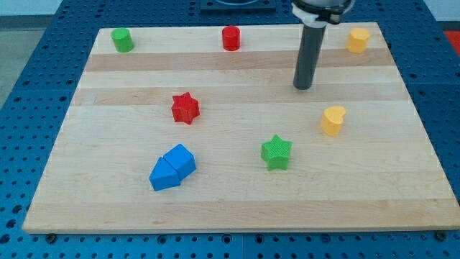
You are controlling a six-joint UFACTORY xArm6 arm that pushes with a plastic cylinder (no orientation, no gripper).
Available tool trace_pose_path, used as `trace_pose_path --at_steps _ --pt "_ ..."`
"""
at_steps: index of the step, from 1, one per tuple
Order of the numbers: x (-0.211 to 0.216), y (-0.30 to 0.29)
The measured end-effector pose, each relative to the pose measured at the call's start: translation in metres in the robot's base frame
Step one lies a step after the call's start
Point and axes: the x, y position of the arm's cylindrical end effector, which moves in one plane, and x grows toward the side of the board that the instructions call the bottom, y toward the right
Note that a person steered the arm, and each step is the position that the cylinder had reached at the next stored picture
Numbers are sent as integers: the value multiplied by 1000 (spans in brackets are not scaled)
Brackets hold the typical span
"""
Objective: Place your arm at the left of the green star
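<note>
My tip (303, 87), the lower end of the straight dark rod that serves as end effector, rests on the pale wooden plank counter (108, 194) in its upper right part, well in from the right edge. The end effector has no jaws to open or close and holds nothing; the tip touches no block.

Nearest to the tip, down and toward the view's right, stands the yellow heart-shaped plastic block (333, 120). Below the tip and slightly toward the view's left sits the green star-shaped plastic block (276, 152), in the lower middle of the counter, apart from every other block; the tip lies above it and a little to its right, not at its left. Up toward the counter's top right corner is a yellow block of roughly hexagonal shape (358, 40).

Along the top edge, left of the rod, stands a red cylindrical block (231, 37), and near the top left corner a green cylindrical block (122, 39). A red star-shaped block (185, 108) lies left of centre. Toward the bottom left, two blue blocks touch each other: a blue cube-like block (180, 159) and a blue wedge-shaped block (164, 175).
</note>
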Motion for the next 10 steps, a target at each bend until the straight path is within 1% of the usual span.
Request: trace_pose_path --at_steps 2,6,10 --pt "23 -50" --pt "86 -74" --pt "157 -118"
